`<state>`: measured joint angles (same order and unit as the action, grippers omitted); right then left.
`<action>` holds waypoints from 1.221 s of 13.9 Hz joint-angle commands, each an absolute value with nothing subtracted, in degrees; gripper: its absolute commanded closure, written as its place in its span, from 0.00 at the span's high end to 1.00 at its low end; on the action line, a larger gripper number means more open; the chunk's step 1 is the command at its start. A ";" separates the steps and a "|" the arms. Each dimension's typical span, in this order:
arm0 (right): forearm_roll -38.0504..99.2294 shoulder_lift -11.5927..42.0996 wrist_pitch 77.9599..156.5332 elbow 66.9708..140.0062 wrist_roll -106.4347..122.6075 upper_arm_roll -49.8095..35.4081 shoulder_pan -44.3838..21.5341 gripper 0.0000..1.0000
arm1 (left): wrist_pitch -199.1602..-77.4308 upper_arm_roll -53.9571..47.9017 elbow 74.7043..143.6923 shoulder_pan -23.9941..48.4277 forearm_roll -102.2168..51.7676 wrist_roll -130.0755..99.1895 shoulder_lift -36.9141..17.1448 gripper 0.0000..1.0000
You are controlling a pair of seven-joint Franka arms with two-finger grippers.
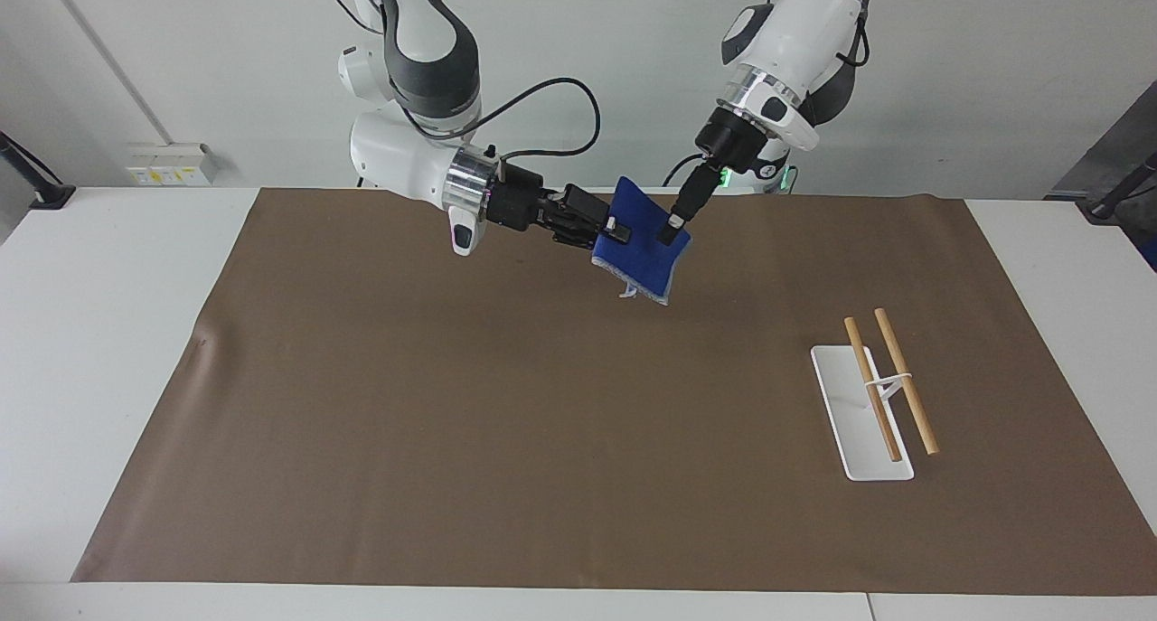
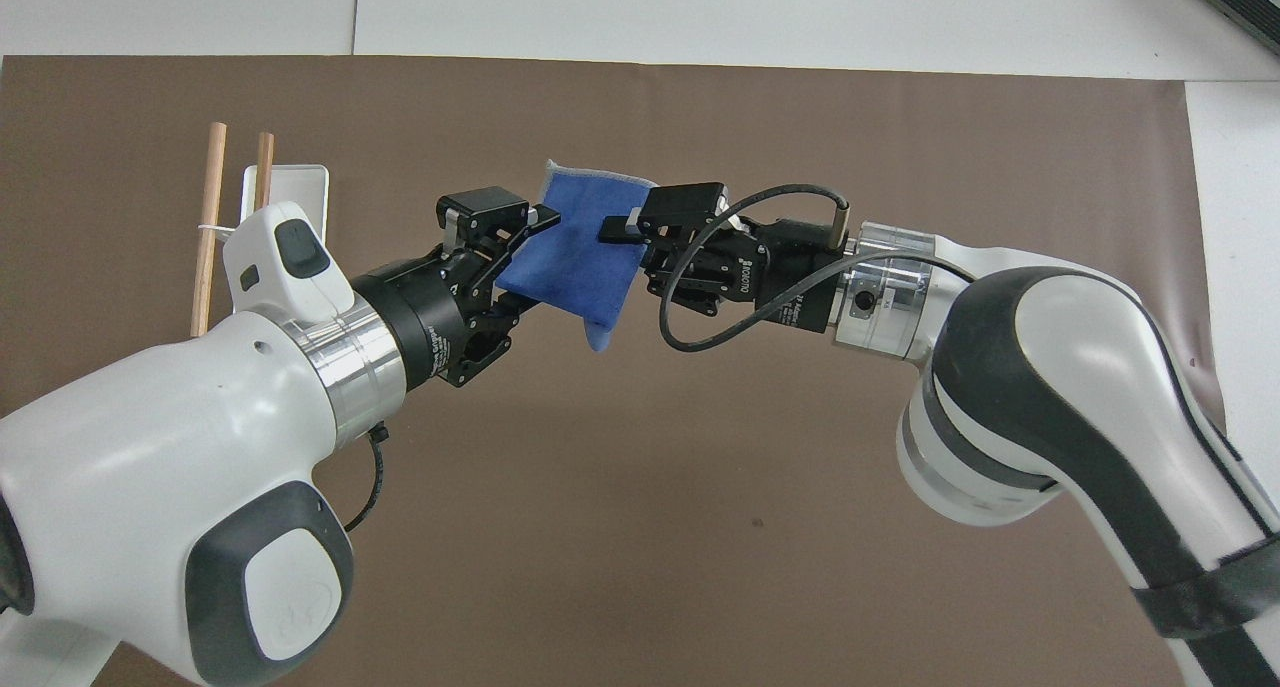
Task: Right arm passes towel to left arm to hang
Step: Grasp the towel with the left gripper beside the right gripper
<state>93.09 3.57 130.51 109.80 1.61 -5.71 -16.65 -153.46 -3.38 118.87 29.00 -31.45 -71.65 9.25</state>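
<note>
Covering most of the white desk (image 1: 108, 332) is a brown mat (image 1: 506, 422), flat apart from a small wrinkle at its edge toward the right arm's end. A pale wall rises at the robots' end of the desk, with a white socket strip (image 1: 172, 163) mounted low on it toward the right arm's end.

A white tray (image 1: 836, 402) with two wooden rods (image 1: 906, 381) stands on the mat toward the left arm's end. The rods lie parallel, raised above the tray on a thin white stem.

The towel (image 1: 644, 249) is held in the air over the part of the mat nearest the robots, roughly midway between the two arm bases. It hangs as a tilted panel: its upper corner points up and toward the robots, and its long axis runs down from there to a lower edge with a pale-grey border and a small loose tag.

The right tool (image 1: 613, 228) reaches in nearly level from the right arm (image 1: 416, 164) and is closed on the towel's edge at that side.

The left tool (image 1: 671, 232) descends steeply from the left arm (image 1: 782, 51) to the towel's other edge. In the overhead view its fingers (image 2: 520, 229) straddle that edge, one above and one below the cloth; whether they are fully pressed onto it cannot be told.
</note>
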 commanded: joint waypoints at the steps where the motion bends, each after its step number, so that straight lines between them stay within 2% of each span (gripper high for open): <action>1: 94.31 2.02 133.41 111.53 1.67 -6.06 -17.83 0.00 | -155.21 -2.64 119.44 29.97 -32.70 -71.54 8.97 0.00; 8: 94.13 2.20 134.73 111.45 1.50 -6.06 -18.37 0.00 | -154.42 -2.37 119.44 29.10 -32.52 -66.81 8.96 0.00; 9: 93.96 2.20 135.08 111.45 1.49 -5.98 -18.28 0.08 | -154.42 -2.37 119.62 28.74 -32.43 -66.10 8.96 0.00; 10: 93.52 2.28 135.78 111.36 1.41 -5.98 -18.11 0.50 | -154.42 -2.37 119.62 27.87 -32.43 -65.40 8.96 0.00; 11: 91.60 2.20 136.66 111.36 1.41 -5.80 -18.11 0.87 | -154.34 -2.37 119.62 27.34 -32.43 -64.78 8.96 0.00; 12: 87.75 2.20 138.50 111.27 1.23 -5.80 -18.02 1.00 | -154.34 -2.29 119.79 27.25 -32.43 -64.51 9.05 0.00; 17: 61.41 2.72 143.26 111.27 -1.04 -5.54 -15.66 1.00 | -155.04 -2.37 122.16 21.46 -32.34 -60.82 8.62 0.00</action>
<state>70.08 3.53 142.80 110.17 0.77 -5.37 -17.86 -153.62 -1.91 120.41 23.91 -31.45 -63.21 8.56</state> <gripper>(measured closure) 0.194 0.978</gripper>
